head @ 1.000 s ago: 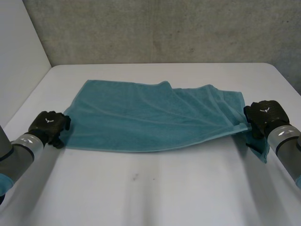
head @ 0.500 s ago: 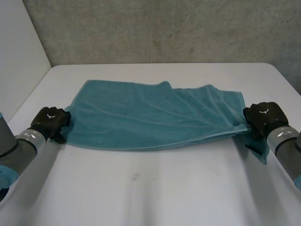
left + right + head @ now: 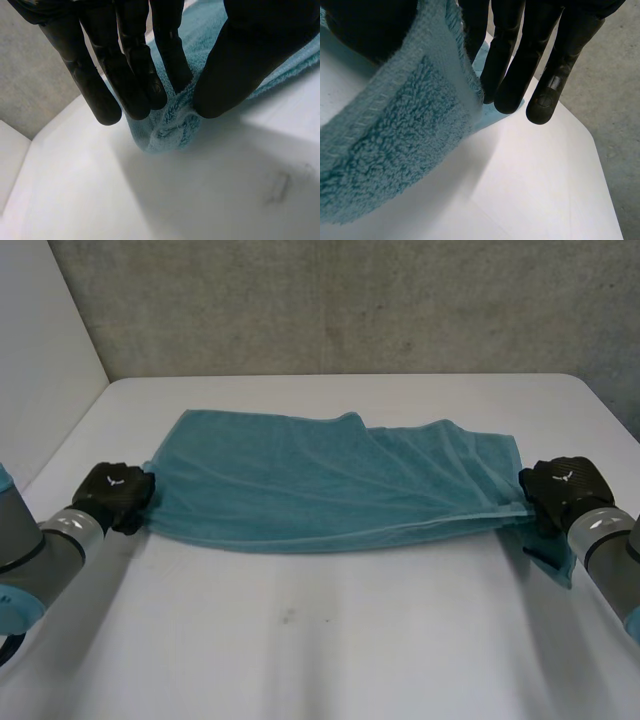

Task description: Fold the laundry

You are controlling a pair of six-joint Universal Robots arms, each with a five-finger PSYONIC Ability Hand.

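Note:
A teal towel (image 3: 330,480) lies spread across the white table (image 3: 320,640), its near long edge lifted between my two hands. My left hand (image 3: 115,492) is at the towel's near left corner; in the left wrist view its straight fingers (image 3: 135,70) and thumb pinch the corner of the towel (image 3: 172,127). My right hand (image 3: 562,485) is shut on the near right corner, and a flap of the towel hangs below it. In the right wrist view the towel's edge (image 3: 410,135) runs between the thumb and the fingers (image 3: 512,65).
The grey wall (image 3: 340,300) runs behind the table's far edge. A white panel (image 3: 40,370) stands to the left. A small dark smudge (image 3: 288,617) marks the bare tabletop in front of the towel.
My left hand has closed on the towel's corner. The near edge of the towel has risen. My right hand has held its grip.

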